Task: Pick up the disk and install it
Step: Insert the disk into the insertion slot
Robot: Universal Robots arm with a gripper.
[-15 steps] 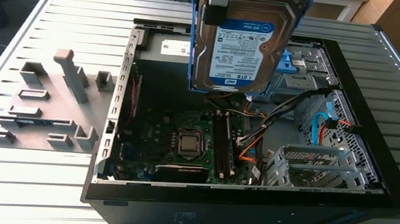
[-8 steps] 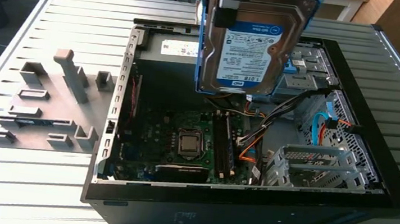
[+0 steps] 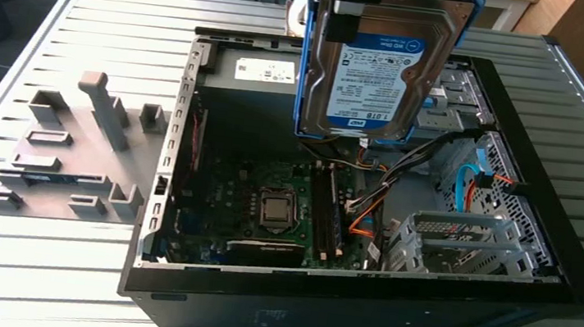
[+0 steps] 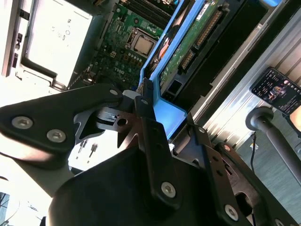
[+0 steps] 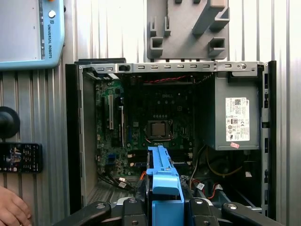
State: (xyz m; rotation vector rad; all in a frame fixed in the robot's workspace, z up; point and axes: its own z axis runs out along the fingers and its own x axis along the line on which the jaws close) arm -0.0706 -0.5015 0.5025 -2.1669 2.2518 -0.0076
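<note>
The robot arm's gripper is clamped on the disk, which we see hanging upright in the air over the open computer case, touching nothing below it. In the exterior view the drive's white-and-blue label faces the camera, the blue plastic frame runs along both of its long edges, and it hovers above the far half of the case, over the motherboard. In both wrist views the black fingers press against the blue frame from either side; in the second wrist view we also see the drive's green circuit board on its underside. The case lies on its side with its panel off on a slatted metal table. Inside it we make out the processor socket near the middle of the board, a dark grey power supply with a white sticker in one corner, and a perforated metal drive cage at the exterior view's right, near orange and blue cables. A grey fixture plate with upright brackets lies on the table just beside the case, at the exterior view's left. In the first wrist view a teach pendant, a dark handset and a person's hand sit beside the case.
</note>
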